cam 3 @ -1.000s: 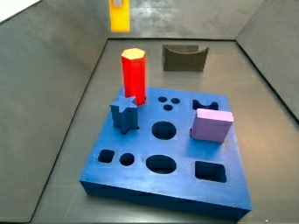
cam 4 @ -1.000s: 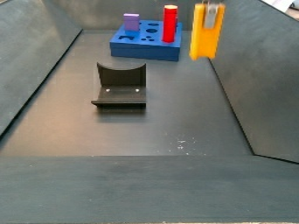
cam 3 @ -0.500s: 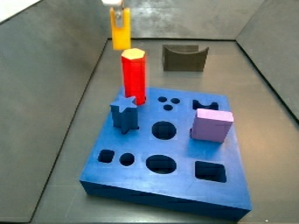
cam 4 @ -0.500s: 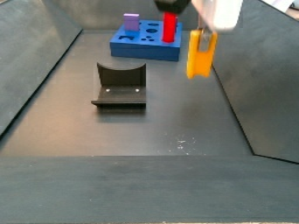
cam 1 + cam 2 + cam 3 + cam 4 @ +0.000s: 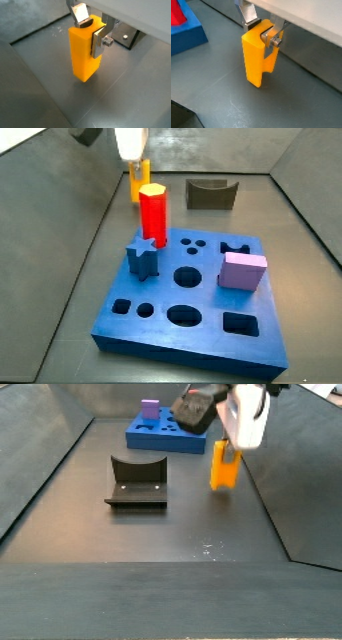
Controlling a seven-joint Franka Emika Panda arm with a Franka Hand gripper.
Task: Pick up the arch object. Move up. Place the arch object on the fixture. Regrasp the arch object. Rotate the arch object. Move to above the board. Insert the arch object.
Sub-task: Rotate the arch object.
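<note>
Gripper (image 5: 266,31) clamped on the arch (image 5: 256,57), hanging above the floor; carrying stage, I'd guess floor next.

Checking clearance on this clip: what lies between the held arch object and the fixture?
In a side view, only bare grey floor separates the arch object, held by the gripper, from the fixture.

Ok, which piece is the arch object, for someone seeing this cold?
Start at the blue board at the far end of the grey floor; between it and the dark fixture, off to one side, the gripper hangs. The arch object is the yellow-orange block clamped in it, the only piece held above the floor.
</note>
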